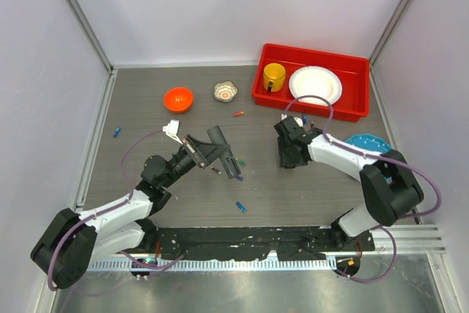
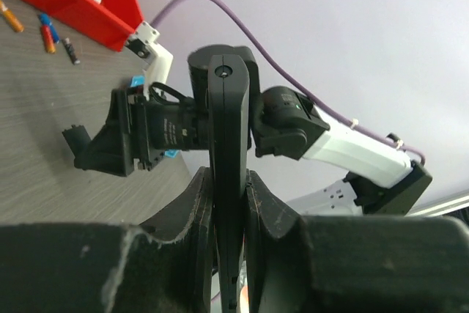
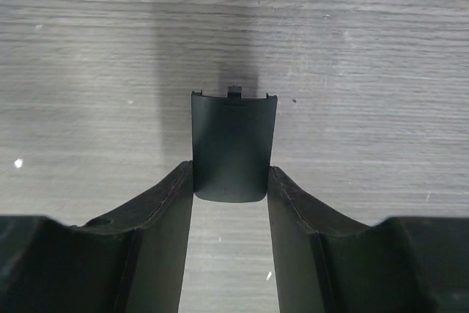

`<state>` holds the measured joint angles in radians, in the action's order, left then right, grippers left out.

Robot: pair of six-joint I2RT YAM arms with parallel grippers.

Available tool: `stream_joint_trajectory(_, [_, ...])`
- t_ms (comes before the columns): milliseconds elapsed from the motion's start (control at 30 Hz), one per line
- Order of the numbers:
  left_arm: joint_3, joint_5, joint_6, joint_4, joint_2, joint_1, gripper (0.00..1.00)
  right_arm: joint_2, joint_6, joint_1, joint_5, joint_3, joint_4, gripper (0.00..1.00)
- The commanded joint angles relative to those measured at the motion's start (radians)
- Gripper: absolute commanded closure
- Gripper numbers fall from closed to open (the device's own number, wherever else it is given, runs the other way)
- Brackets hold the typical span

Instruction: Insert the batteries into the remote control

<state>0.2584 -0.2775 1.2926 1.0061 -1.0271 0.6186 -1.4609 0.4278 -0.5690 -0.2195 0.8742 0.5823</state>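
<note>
Two grips are full, and the batteries (image 1: 240, 207) lie loose on the table (image 1: 146, 111).
Left gripper (image 2: 229, 203) is clamped on the remote control (image 2: 226, 122), held edge-on — stiff, light, smooth plastic, I think, best pinched on its long sides. The batteries nearby are tiny and may roll. Right gripper (image 3: 229, 181) pinches a thin dark cover (image 3: 233, 133) by its edges.

Overhead, the fixed camera looks steeply down from behind the arm bases, far enough back to catch the whole tabletop (image 1: 146, 108) out to the rear wall. The left wrist camera rides tight behind the left claw (image 2: 229, 192), tilted and aimed low across the tabletop at the right arm (image 2: 352, 155) and the red tray (image 2: 73, 5), both shared with the overhead. The right wrist camera peers nearly straight down past the right claw (image 3: 229, 174), very close to the wood grain, a patch the overhead covers too.
</note>
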Motion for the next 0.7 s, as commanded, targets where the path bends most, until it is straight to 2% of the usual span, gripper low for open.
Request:
stream_joint_trajectory(0, [-0.039,-0.028,-0.019,-0.044,0.050,-0.011,1.00,-0.064,0.005,0.009,-0.008,0.011,-0.088,0.60])
stream_joint_trajectory(233, [-0.068,0.000,-0.049,-0.119,0.125,-0.023,1.00,-0.116,0.002,0.009,-0.006,0.023,-0.093,0.59])
stream_joint_trajectory(333, [-0.079,0.014,-0.062,-0.127,0.151,-0.025,1.00,-0.125,0.003,0.009,0.002,0.020,-0.093,0.49])
stream_joint_trajectory(367, [-0.082,0.014,-0.075,-0.129,0.157,-0.025,1.00,-0.122,0.003,0.009,-0.001,0.017,-0.093,0.40])
stream_joint_trajectory(433, [-0.084,0.014,-0.090,-0.129,0.174,-0.025,1.00,-0.116,0.008,0.009,-0.004,0.020,-0.090,0.31])
stream_joint_trajectory(533, [-0.085,0.024,-0.107,-0.155,0.202,-0.025,1.00,-0.076,0.014,0.011,-0.011,0.035,-0.076,0.23])
stream_joint_trajectory(667, [-0.085,0.064,-0.121,-0.221,0.248,-0.025,1.00,0.026,0.009,-0.014,-0.008,0.063,-0.090,0.21])
